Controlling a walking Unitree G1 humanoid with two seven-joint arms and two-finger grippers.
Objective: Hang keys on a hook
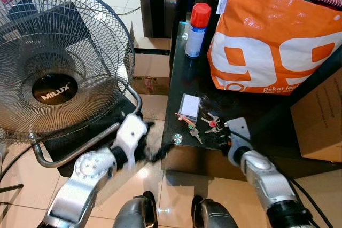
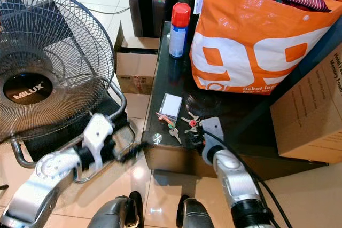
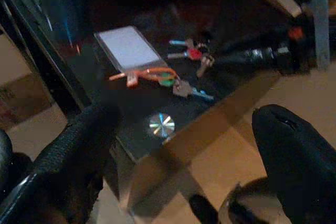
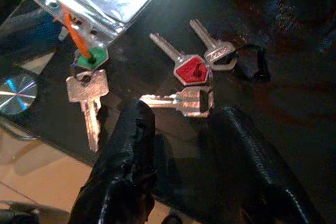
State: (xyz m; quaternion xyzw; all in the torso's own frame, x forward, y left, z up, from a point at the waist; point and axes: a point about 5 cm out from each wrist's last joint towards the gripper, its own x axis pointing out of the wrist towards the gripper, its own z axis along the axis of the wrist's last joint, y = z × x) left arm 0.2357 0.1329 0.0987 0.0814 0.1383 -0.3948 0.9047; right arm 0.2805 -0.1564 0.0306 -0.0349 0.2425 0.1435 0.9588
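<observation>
Two key bunches lie on the dark glossy table (image 1: pixel 267 132), near its front edge. Nearer bunch (image 4: pixel 194 80): three keys on one ring, one with a red head. Second bunch (image 4: pixel 86 85): green-capped key plus a plain one, tied by an orange cord to a clear card sleeve (image 1: pixel 189 105).

Right gripper (image 4: pixel 181 129) is low over the table, fingers parted and holding nothing, tips either side of the flat silver key of the red bunch. Whether the tips touch the tabletop I can't tell, view is too dark there.

Left gripper (image 3: pixel 173 166) hangs off the table's front corner, fingers wide apart, empty.

Handling, my read: keys are light, stiff metal, thin and flat on slick glass, so they'll likely skate rather than lift under a pinch. A loose ring means the bunch dangles and swings once up. Best hold looks like the clustered key heads by the ring, not a single blade. No hook visible from here.
</observation>
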